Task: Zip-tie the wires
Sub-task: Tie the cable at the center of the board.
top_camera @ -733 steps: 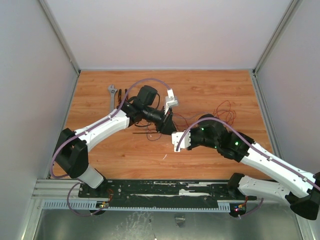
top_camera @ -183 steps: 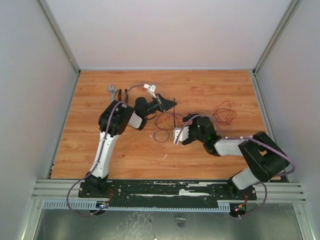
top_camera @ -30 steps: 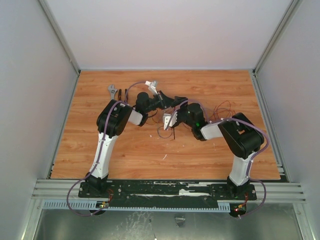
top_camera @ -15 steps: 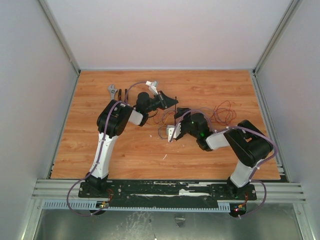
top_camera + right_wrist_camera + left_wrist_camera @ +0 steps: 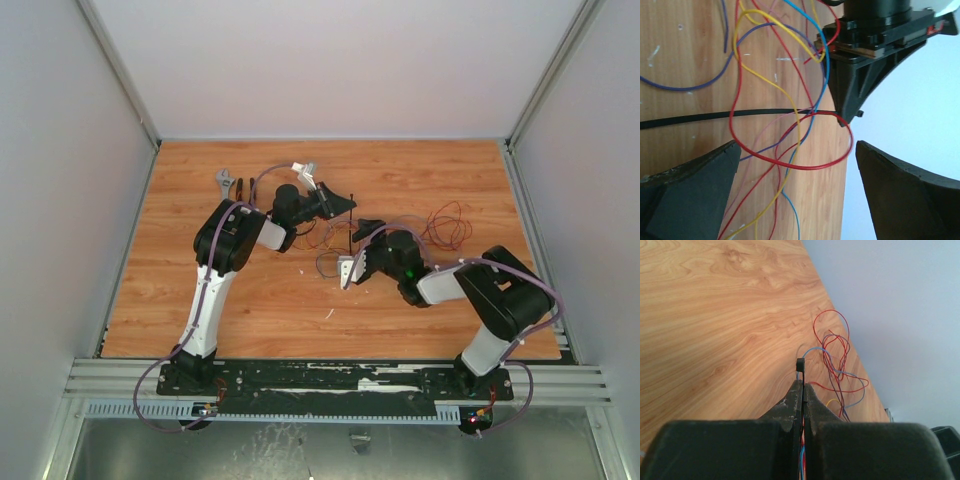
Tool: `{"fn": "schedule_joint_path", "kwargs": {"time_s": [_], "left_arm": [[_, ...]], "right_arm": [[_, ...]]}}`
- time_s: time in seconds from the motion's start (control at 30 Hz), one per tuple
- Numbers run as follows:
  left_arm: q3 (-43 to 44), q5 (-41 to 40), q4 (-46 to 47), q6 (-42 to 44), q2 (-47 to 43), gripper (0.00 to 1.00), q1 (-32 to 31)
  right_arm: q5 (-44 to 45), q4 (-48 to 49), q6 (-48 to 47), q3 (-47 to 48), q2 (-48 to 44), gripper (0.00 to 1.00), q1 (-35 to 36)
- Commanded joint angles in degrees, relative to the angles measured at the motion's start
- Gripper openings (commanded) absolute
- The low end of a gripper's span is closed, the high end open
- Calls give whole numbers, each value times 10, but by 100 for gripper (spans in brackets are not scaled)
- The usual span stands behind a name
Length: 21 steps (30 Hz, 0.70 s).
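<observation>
My left gripper [image 5: 340, 205] [image 5: 803, 385] is shut on the zip tie [image 5: 800, 364], a thin black strip whose square head sticks out past the fingertips. A blue and a red strand show through the slit between those fingers. In the top view the zip tie [image 5: 350, 235] sticks out from the raised gripper towards the near edge of the table. The wires [image 5: 445, 225] [image 5: 835, 360] [image 5: 790, 150] are thin loops, mostly red with blue, yellow and purple. In the right wrist view the zip tie [image 5: 700, 118] crosses them. My right gripper [image 5: 355, 250] [image 5: 797, 145] is open wide just in front of the red loop, holding nothing.
A grey wrench [image 5: 226, 185] and dark pliers [image 5: 243, 195] lie at the back left of the wooden table [image 5: 200, 300]. Grey walls close in the left, right and far sides. The black rail [image 5: 330, 378] with both arm bases runs along the near edge.
The right gripper has drawn back a little, to the right and towards the near edge, away from the left gripper. The left arm has stayed still, shut on the zip tie.
</observation>
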Motion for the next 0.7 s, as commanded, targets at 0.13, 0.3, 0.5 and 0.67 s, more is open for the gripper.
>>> {"fn": "schedule_joint_path", "kwargs": {"time_s": [0.13,0.3,0.5,0.67], "left_arm": [[12,4,11,3,-8,0,-2],[12,5,11,2,-10,0,-2],[12,5,11,2,-10,0,-2],[13,5,11,1,-8,0,-3]], "right_arm": [[-4,17,-49,13,47,99,-9],[-6,42,-84,22,78,99,-13],[-18,81,-97,16,93,99,-7],[-26,72,-97,16,91,99,15]]}}
